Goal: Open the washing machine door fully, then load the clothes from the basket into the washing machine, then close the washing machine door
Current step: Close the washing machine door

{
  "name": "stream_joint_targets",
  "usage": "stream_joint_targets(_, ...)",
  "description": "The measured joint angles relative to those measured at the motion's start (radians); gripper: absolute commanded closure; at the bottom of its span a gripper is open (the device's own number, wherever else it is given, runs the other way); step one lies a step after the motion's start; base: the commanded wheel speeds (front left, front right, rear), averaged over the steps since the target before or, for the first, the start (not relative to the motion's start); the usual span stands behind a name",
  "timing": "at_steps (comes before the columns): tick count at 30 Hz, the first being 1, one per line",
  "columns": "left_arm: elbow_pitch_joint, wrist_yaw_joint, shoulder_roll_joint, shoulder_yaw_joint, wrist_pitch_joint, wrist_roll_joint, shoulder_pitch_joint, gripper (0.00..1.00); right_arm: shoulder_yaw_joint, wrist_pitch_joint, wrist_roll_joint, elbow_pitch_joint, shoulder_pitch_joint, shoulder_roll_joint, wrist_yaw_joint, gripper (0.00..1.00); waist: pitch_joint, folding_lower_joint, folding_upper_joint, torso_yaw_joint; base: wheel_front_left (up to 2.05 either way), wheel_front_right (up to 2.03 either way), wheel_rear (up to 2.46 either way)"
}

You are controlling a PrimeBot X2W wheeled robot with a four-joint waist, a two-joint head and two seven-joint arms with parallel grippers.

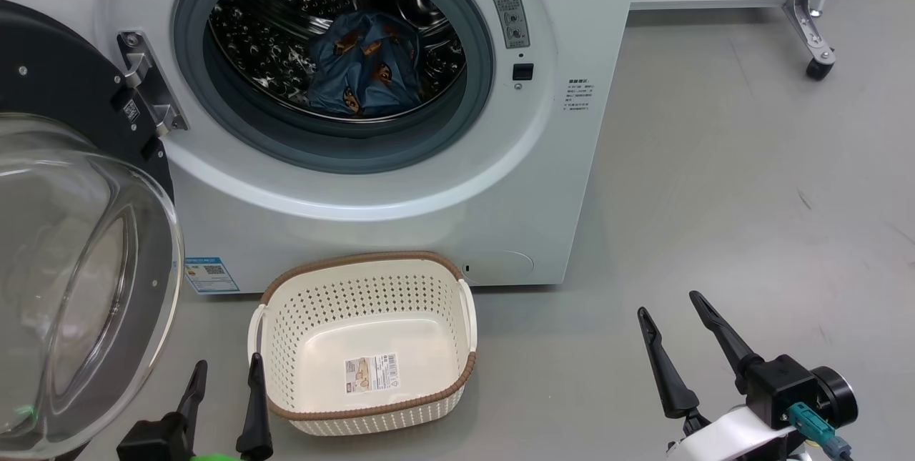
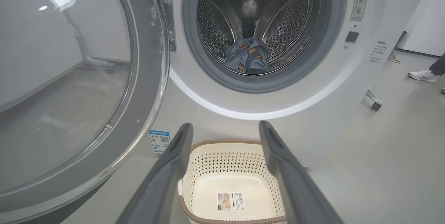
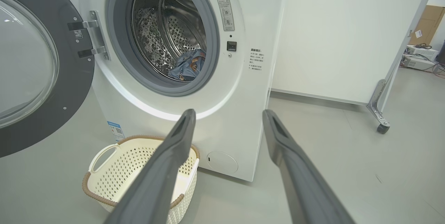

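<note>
The washing machine stands with its door swung wide to the left. The blue printed clothes lie in a heap inside the steel drum. On the floor in front sits the cream basket, with nothing but a barcode sticker on its floor. My left gripper is open at the basket's left rim, holding nothing. My right gripper is open over bare floor, right of the basket.
Grey floor stretches to the right of the machine. A white panel on a metal castor leg stands at the back right. A person's shoe shows far right in the left wrist view. Boxes and cables lie beyond.
</note>
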Motion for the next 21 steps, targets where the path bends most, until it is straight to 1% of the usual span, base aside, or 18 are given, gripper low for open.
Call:
stream_joint_targets(9,-0.039,0.012,0.004,0.000,0.000,0.001,0.031,0.00,0.000,0.000,-0.001,0.000,0.000,0.000,0.000,0.00,0.002,0.0000,0.0000,-0.002,-0.89,0.89,0.00)
stream_joint_targets(11,-0.050,0.021,0.005,-0.001,0.000,0.002,0.035,0.00,0.000,0.000,-0.001,-0.001,0.000,0.001,0.000,0.00,0.002,0.0000,0.0000,-0.002,-0.66,0.66,0.00)
stream_joint_targets(18,-0.064,0.030,0.005,-0.003,0.000,0.006,0.049,0.00,0.000,0.000,-0.001,-0.002,0.000,0.001,0.000,0.00,0.003,0.0000,0.0000,-0.002,-0.47,0.47,0.00)
stream_joint_targets(21,-0.071,0.030,0.006,-0.019,0.000,0.017,0.049,0.00,-0.011,0.000,-0.001,-0.003,0.001,0.000,0.000,0.00,0.003,0.0000,0.0000,0.004,-0.26,0.26,0.00)
